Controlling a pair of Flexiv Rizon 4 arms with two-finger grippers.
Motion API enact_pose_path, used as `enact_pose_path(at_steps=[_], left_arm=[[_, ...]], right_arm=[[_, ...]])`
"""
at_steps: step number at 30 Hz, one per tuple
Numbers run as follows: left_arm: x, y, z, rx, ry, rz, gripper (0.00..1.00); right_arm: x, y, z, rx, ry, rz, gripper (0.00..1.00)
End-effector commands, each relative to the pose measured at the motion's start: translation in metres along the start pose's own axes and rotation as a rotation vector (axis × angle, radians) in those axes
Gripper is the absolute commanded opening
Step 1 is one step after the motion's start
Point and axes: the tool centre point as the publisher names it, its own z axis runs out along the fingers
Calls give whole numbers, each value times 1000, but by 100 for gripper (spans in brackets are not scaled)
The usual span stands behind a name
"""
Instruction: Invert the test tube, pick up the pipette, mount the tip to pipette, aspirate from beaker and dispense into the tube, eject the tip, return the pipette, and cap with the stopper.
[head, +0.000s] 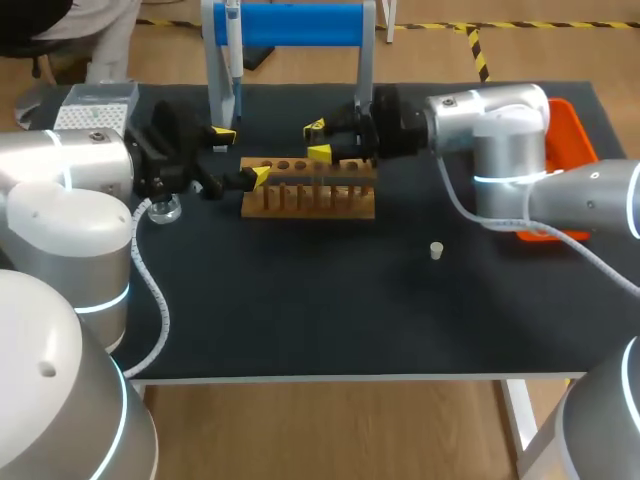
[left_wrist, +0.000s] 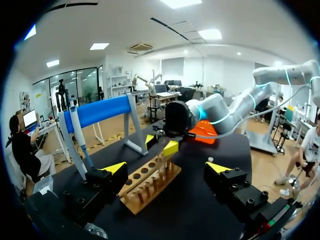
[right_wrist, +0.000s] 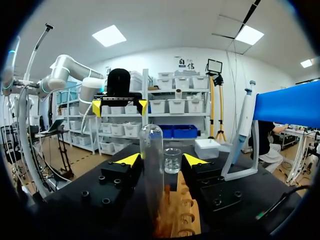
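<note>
right gripper: fingers are standing apart, straddling the clear glass test tube. a gap is showing between the tube and one finger, so nothing is being clamped.
test tube: standing upright in the slotted wooden rack, rounded closed end pointing up. judgement: the tube is not yet turned over, and the straddle is lining the fingers up for the grasp that lifts and flips it.
left gripper: fingers are spread wide, carrying nothing, hovering at the rack's end and facing the right gripper along the rack. judgement: it is waiting close by, out of the tube's path, ready for the pipette work.
pipette: the white, blue-topped pipette is hanging nose down on the blue-barred stand behind the rack, untouched. hanging is keeping its handle open to a grasp.
beaker: the small clear glass beaker is sitting on the black table just off the rack's left end, beside the left arm, within easy reach for aspirating.
stopper: the small pale stopper is lying alone, well apart from the rack, being kept for the last step.
risk: glass is handling slick, and an off-centre pinch is likely to tilt the tube in its hole.
</note>
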Motion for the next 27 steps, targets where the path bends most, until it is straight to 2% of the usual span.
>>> enact_pose_path(at_steps=[1, 2, 5, 6, 7, 8, 27], left_arm=[[0, 1, -1, 3, 2, 0, 100], [0, 1, -1, 3, 2, 0, 100], [0, 1, -1, 3, 2, 0, 100], [0, 1, -1, 3, 2, 0, 100], [0, 1, -1, 3, 2, 0, 100], [0, 1, -1, 3, 2, 0, 100], [0, 1, -1, 3, 2, 0, 100]], right_arm=[[-1, -1, 2, -1, 0, 1, 50], [-1, -1, 2, -2, -1, 3, 50], [-1, -1, 2, -6, -3, 5, 42], [-1, 0, 2, -9, -3, 7, 31], [-1, 0, 2, -11, -5, 6, 6], [-1, 0, 2, -12, -6, 7, 0], [3, 4, 2, -27, -17, 6, 0]])
